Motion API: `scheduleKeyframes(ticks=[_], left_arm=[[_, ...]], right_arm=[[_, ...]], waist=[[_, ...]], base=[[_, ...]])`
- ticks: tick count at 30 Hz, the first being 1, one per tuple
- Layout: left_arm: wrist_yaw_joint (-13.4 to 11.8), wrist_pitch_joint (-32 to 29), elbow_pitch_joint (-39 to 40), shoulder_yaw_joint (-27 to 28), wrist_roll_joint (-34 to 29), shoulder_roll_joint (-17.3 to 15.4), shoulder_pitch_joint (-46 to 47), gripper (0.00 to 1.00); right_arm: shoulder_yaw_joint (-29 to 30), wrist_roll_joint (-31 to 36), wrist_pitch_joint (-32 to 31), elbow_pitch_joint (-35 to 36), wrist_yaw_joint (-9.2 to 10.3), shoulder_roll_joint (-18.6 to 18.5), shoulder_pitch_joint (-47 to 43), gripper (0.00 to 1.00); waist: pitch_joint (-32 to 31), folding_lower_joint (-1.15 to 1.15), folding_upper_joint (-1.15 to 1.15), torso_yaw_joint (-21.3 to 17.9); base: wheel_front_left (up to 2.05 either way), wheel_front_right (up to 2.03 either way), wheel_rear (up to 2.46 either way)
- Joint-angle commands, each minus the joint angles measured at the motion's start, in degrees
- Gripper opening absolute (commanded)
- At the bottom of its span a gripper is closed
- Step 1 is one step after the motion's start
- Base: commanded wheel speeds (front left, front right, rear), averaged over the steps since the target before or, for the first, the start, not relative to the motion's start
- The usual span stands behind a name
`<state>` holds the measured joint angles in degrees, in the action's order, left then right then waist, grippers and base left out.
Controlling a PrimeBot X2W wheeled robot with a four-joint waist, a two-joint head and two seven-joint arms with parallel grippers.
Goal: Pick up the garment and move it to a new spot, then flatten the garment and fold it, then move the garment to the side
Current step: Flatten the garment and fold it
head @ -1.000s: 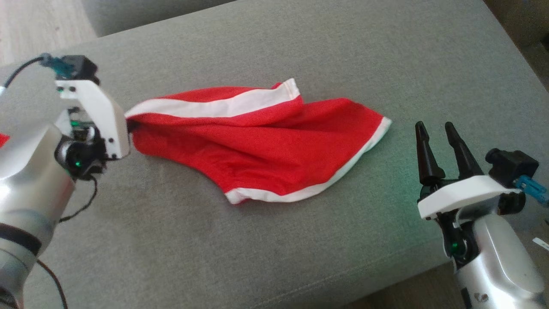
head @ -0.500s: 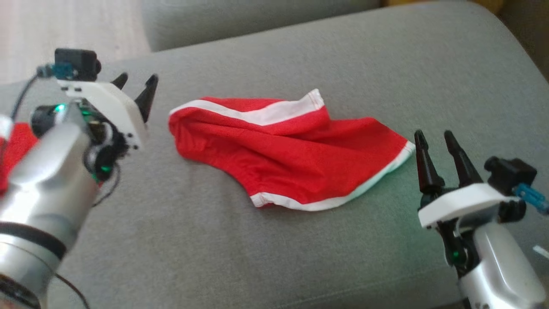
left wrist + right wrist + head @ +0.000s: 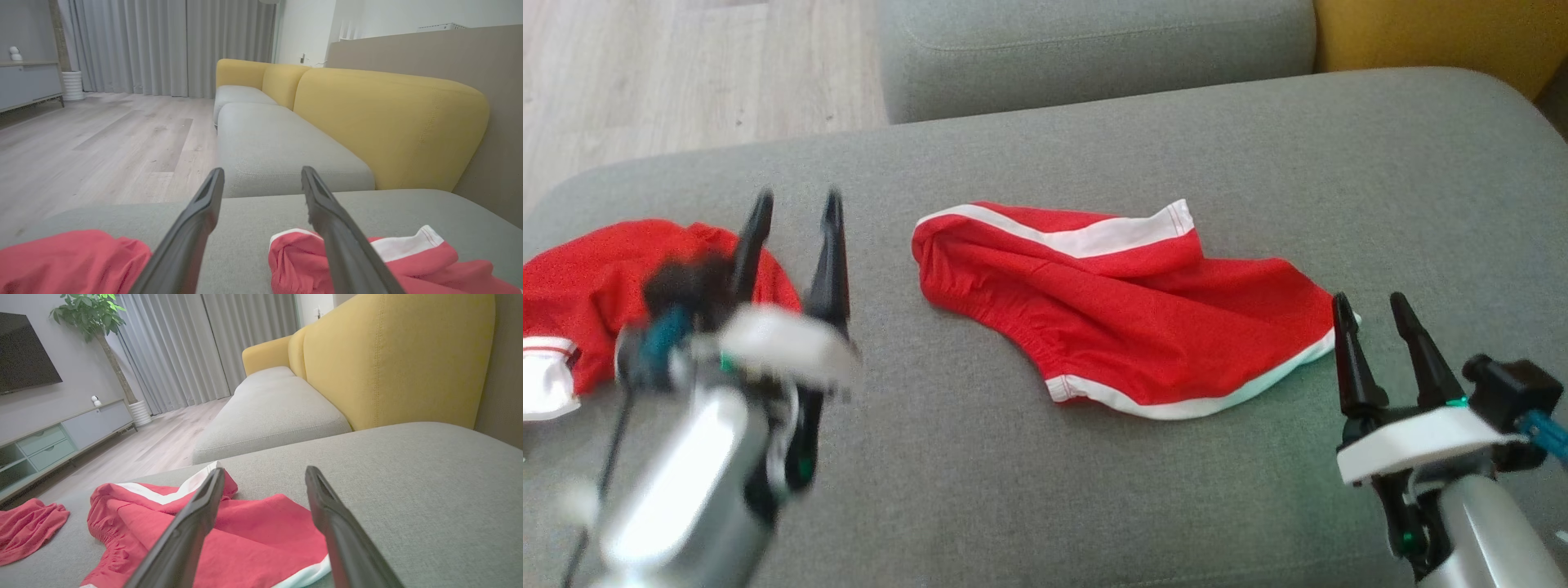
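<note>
the red garment lies rumpled on the grey sofa cushion, long axis left to right between the left tool and right tool, both spread wide and empty, its white-trimmed right end just beside the right one.

Second red garment on cushion left of garment
</note>
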<state>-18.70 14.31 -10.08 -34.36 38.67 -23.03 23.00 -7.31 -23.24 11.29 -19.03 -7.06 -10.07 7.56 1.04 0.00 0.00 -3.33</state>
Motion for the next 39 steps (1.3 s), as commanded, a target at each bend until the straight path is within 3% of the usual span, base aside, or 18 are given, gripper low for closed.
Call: scheduleKeyframes(ticks=[1,6,10,18,27,32,35,38,39], left_arm=[[-0.5,0.7,2.1,3.3,-0.9,-1.5,0.4,1.0],[-0.8,0.7,10.0,11.3,-8.8,2.4,-12.0,1.0],[0.2,0.7,11.2,14.4,-14.1,6.3,-18.6,1.0],[5.8,0.7,9.5,20.2,-19.3,12.8,-22.6,1.0],[10.7,0.7,8.1,24.8,-22.8,16.4,-23.1,1.0],[14.6,0.4,4.0,23.4,-21.2,18.0,-23.0,1.0],[17.8,-6.0,-0.3,19.7,-19.4,18.5,-20.7,1.0],[20.7,-14.7,-3.6,15.9,-17.0,19.0,-17.1,1.0],[20.7,-14.7,-3.6,15.9,-17.0,19.0,-17.1,1.0]], right_arm=[[-1.2,0.8,0.8,2.1,-0.43,-0.9,0.5,1.0],[-1.7,2.7,2.8,4.4,-0.43,-0.8,-0.7,1.0],[-1.2,4.0,3.5,6.7,-0.43,-1.0,-1.9,1.0],[-0.2,5.0,3.7,8.5,-0.43,-1.2,-3.5,1.0],[0.4,4.9,3.7,7.3,-0.43,-0.9,-3.2,1.0],[1.3,4.7,0.6,5.0,-0.43,-1.1,-2.2,1.0],[3.1,3.6,-4.3,2.9,-0.43,-1.7,0.4,1.0],[2.9,2.3,-13.1,-0.9,-0.43,-3.6,4.2,1.0],[2.9,2.3,-13.1,-0.9,-0.43,-3.6,4.2,1.0]], waist=[[-0.1,0.0,0.0,0.1],[-0.9,0.0,0.0,0.2],[-1.1,0.0,0.0,0.2],[-1.2,0.0,0.0,0.0],[-1.3,0.0,0.0,-0.5],[-1.1,0.0,0.0,-0.6],[-0.1,0.0,0.0,-0.4],[1.8,0.0,0.0,0.1],[1.8,0.0,0.0,0.1]], base=[[0.0,0.0,0.0],[0.0,0.0,0.0],[0.0,0.0,0.0],[0.0,0.0,0.0],[0.0,0.0,0.0],[0.0,0.0,0.0],[0.0,0.0,0.0],[0.0,0.0,0.0],[0.0,0.0,0.0]])
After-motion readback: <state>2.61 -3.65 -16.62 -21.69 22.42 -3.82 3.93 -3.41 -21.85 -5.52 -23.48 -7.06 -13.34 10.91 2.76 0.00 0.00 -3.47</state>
